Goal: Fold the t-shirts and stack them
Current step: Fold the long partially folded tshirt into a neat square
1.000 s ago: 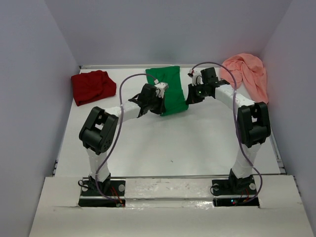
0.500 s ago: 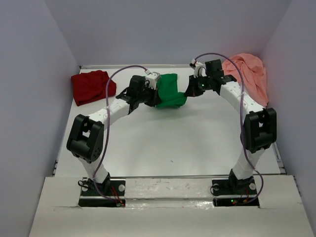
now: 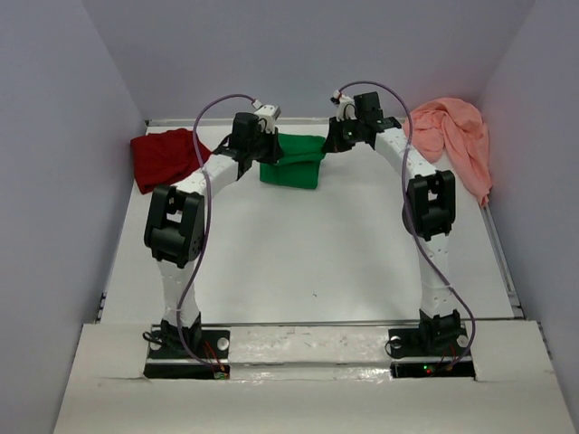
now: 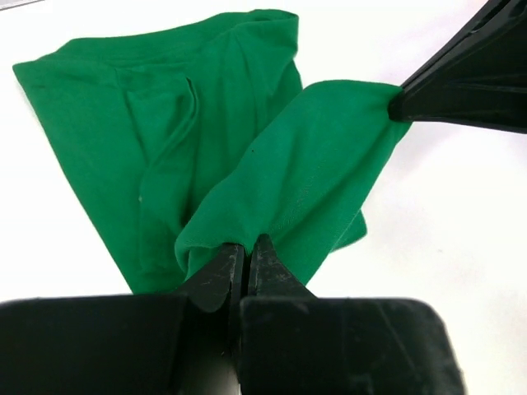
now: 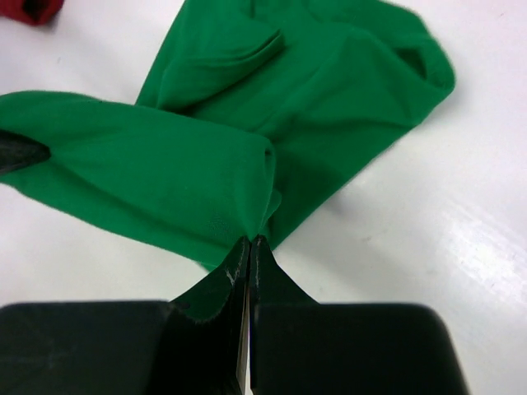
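The green t-shirt (image 3: 291,161) lies partly folded at the back middle of the table. My left gripper (image 4: 245,244) is shut on one corner of its near edge, and my right gripper (image 5: 249,240) is shut on the other corner. The cloth between them (image 4: 313,156) is stretched taut and lifted over the rest of the green t-shirt (image 5: 329,74). The right gripper's tip (image 4: 395,104) shows in the left wrist view. A dark red t-shirt (image 3: 163,155) lies bunched at the back left. A salmon-pink t-shirt (image 3: 457,136) lies crumpled at the back right.
Grey walls close the table (image 3: 308,253) on the left, back and right. Both arms reach far back, with purple cables (image 3: 204,127) looping above them. The arm bases (image 3: 185,348) sit at the near edge.
Both grippers have carried the near edge of the green t-shirt toward the back wall, folding it over itself. The green t-shirt now looks shorter front to back.
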Tool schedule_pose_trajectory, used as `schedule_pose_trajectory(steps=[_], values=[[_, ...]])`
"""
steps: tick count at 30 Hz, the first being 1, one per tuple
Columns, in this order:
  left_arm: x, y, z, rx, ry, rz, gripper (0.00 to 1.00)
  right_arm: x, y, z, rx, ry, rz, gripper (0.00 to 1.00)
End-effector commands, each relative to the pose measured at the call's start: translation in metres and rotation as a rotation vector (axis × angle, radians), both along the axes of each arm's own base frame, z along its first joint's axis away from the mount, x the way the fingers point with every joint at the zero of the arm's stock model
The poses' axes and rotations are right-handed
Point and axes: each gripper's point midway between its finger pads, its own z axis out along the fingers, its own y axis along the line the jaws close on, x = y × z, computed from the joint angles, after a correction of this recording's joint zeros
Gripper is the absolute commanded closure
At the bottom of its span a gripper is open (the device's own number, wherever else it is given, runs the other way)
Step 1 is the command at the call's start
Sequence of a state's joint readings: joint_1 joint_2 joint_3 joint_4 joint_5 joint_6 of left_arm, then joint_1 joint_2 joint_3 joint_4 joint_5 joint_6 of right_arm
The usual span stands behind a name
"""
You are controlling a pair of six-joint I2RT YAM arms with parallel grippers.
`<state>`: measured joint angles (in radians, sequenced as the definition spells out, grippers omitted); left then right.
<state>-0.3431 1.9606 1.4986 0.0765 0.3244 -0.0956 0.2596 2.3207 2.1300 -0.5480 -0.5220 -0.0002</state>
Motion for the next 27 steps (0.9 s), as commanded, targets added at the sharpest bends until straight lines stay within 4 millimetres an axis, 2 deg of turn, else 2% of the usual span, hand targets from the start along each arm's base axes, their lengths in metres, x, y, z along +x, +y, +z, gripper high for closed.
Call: schedule_pose_trajectory(steps=[1,2,3,4,5,6,7,8,9,10,12,15,16,20,21,22,23,24,25,26,27], values=[[0.036,0.012,0.036,0.024,-0.115,0.043,1.0,0.032,-0.003,0.023,-0.016,-0.095,-0.047,1.0],[0.041,0.011,0.026,0.033,-0.103,0.036,1.0,0.035,-0.003,0.019,-0.018,-0.096,-0.049,1.0],[0.047,0.012,0.027,0.038,-0.114,0.044,1.0,0.038,-0.002,0.007,-0.023,-0.081,-0.05,1.0],[0.054,0.012,0.032,0.043,-0.137,0.039,1.0,0.043,-0.001,0.009,-0.021,-0.093,-0.052,1.0],[0.059,0.013,0.022,0.053,-0.128,0.04,1.0,0.042,0.006,0.004,-0.023,-0.091,-0.042,1.0],[0.067,0.018,0.025,0.058,-0.144,0.058,0.93,0.042,0.006,0.001,-0.016,-0.078,-0.052,1.0],[0.071,0.019,0.024,0.059,-0.148,0.059,0.78,0.045,0.007,-0.006,-0.013,-0.068,-0.063,1.0],[0.076,0.024,0.021,0.062,-0.15,0.072,0.53,0.047,0.006,-0.008,-0.015,-0.07,-0.075,0.95],[0.085,0.031,0.013,0.072,-0.151,0.099,0.19,0.045,0.011,-0.013,-0.015,-0.064,-0.07,0.63],[0.09,0.033,0.01,0.076,-0.153,0.112,0.04,0.047,0.012,-0.016,-0.014,-0.067,-0.072,0.5],[0.097,0.041,-0.007,0.1,-0.143,0.147,0.01,0.042,0.017,-0.026,-0.019,-0.058,-0.058,0.3],[0.104,0.053,-0.012,0.114,-0.175,0.166,0.01,0.04,0.02,-0.028,-0.036,-0.083,-0.047,0.23],[0.104,0.055,-0.017,0.122,-0.172,0.173,0.01,0.037,0.026,-0.027,-0.04,-0.092,-0.028,0.11],[0.1,0.056,-0.021,0.113,-0.162,0.164,0.01,0.032,0.027,-0.021,-0.058,-0.137,-0.004,0.11],[0.099,0.056,-0.013,0.106,-0.183,0.162,0.01,0.029,0.029,-0.018,-0.051,-0.139,0.01,0.11],[0.095,0.058,-0.015,0.111,-0.178,0.165,0.01,0.025,0.027,-0.013,-0.052,-0.142,0.012,0.11],[0.093,0.06,-0.003,0.107,-0.201,0.172,0.01,0.022,0.027,-0.01,-0.05,-0.147,0.014,0.12],[0.091,0.061,0.001,0.107,-0.211,0.175,0.01,0.018,0.027,-0.008,-0.045,-0.147,0.023,0.15],[0.087,0.065,-0.002,0.115,-0.206,0.185,0.01,0.015,0.027,0.004,-0.036,-0.164,0.028,0.17],[0.086,0.066,0.016,0.108,-0.248,0.189,0.01,0.007,0.026,-0.003,-0.036,-0.14,0.035,0.21],[0.083,0.069,0.019,0.109,-0.253,0.197,0.01,0.003,0.025,-0.004,-0.036,-0.135,0.034,0.28]])
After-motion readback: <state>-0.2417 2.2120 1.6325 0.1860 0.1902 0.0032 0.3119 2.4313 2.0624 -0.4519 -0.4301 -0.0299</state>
